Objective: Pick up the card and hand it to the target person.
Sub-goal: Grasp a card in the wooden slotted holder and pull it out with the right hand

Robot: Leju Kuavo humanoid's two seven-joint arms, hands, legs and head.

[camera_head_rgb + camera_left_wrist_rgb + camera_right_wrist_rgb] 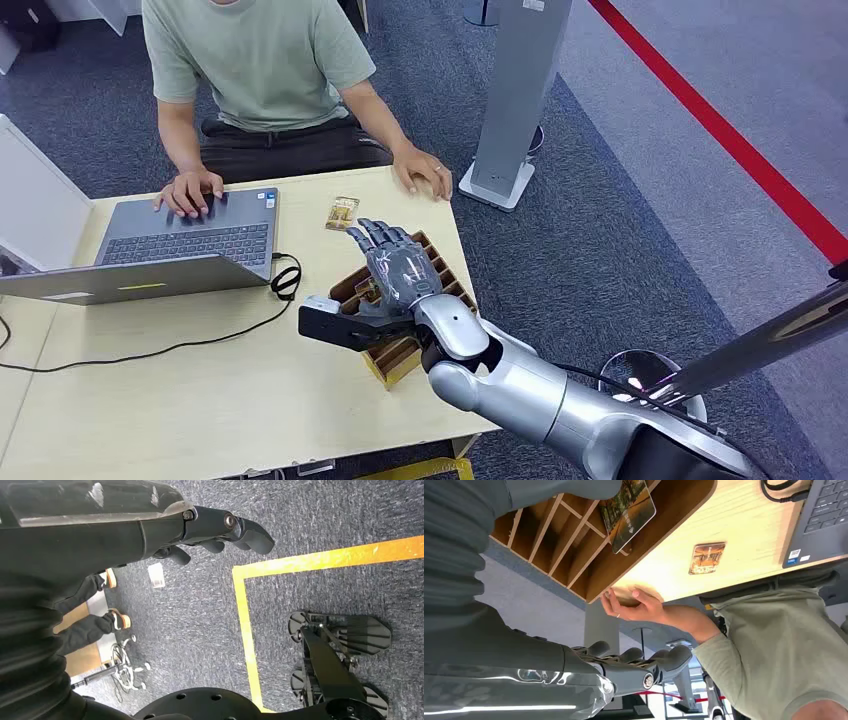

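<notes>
right hand (392, 268) over slotted wooden card rack (440, 262), mid-frame.
fingers extended, grasping nothing; card (628, 511) stands in the rack just under the palm.

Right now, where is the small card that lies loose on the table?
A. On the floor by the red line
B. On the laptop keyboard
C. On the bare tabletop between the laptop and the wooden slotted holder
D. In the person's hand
C: the card lies flat on the table, apart from the laptop and beyond the wooden holder, over which the right hand hovers holding nothing.
</notes>
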